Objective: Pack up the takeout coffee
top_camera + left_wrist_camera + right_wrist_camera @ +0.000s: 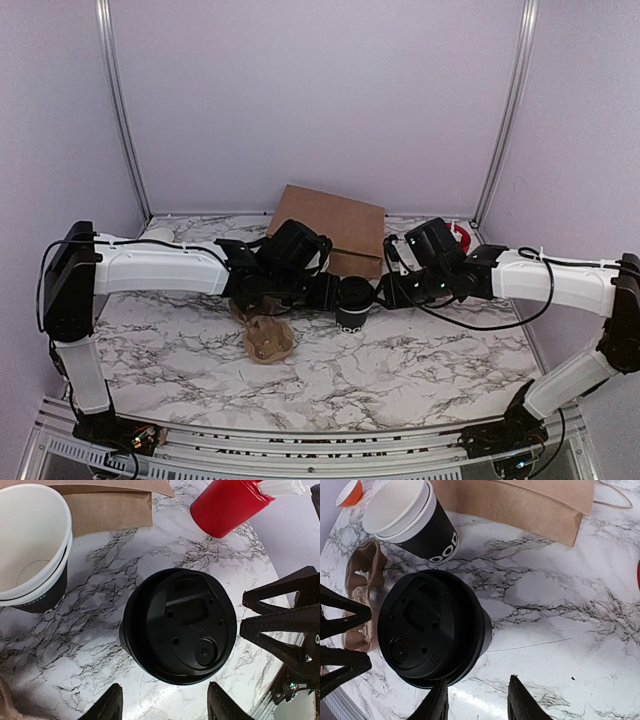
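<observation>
The takeout coffee [352, 302], a black cup under a round black lid, stands upright on the marble table between my two grippers. In the left wrist view the takeout coffee [180, 625] sits just ahead of my open left gripper [166, 707], outside its jaws. In the right wrist view the takeout coffee [430, 627] is ahead and left of my open right gripper [477, 705]; the left fingertip [437, 702] overlaps the lid's rim. From above, the left gripper [318, 290] and right gripper [388, 292] flank the cup closely.
A brown paper bag [335, 230] sits behind the cup. Stacked lidless black cups [30, 545] stand near the bag. A red cylinder [225, 505] stands at the back right. A cardboard cup carrier [265, 335] lies front left of the cup.
</observation>
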